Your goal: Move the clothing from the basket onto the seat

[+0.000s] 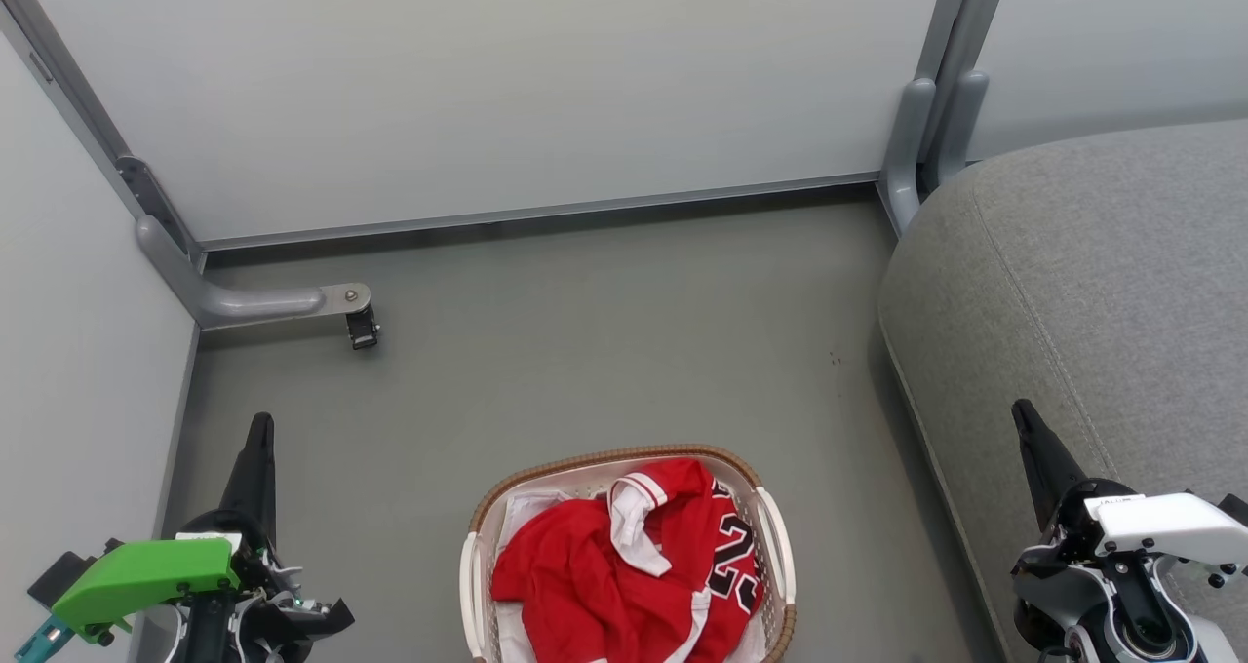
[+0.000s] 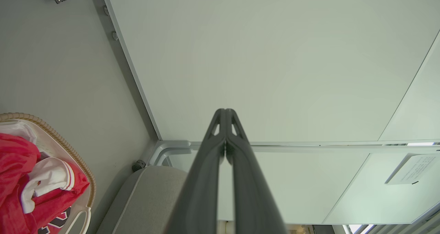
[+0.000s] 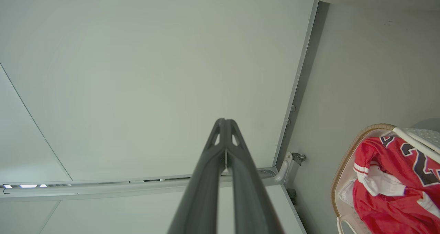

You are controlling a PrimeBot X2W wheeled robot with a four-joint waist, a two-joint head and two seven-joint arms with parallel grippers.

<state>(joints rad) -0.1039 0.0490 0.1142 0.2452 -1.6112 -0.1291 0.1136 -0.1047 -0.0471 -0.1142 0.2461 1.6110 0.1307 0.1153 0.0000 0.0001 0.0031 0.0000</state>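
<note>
As both arms sit in what I judge a parked stance, I report L to R. On the L, the left tool point(image 1: 260, 429) has its fingers pressed together, nothing held, pointing up the head view over the floor point(image 1: 604, 331) near the side partition point(image 1: 78, 351). No approach has begun, by my reading.

Centre: the basket point(image 1: 624, 453) stands on the floor between the arms, well apart from both, prob. set there so either arm can reach it. The clothing point(image 1: 585, 565) lies wholly inside it, a red heap w/ white trim, black numerals on its R side, over a white liner sheet point(image 1: 531, 507).

On the R, the seat point(image 1: 1102, 273) is near the basket, a strip of floor between, so a short carry. No garment shows on it. The right tool point(image 1: 1026, 419) shows against the seat's front edge, fingers together, empty.

Count: tools 2; basket 1; seat 1; garments: 1 numbered jersey certain, the rest too bunched to separate.
</note>
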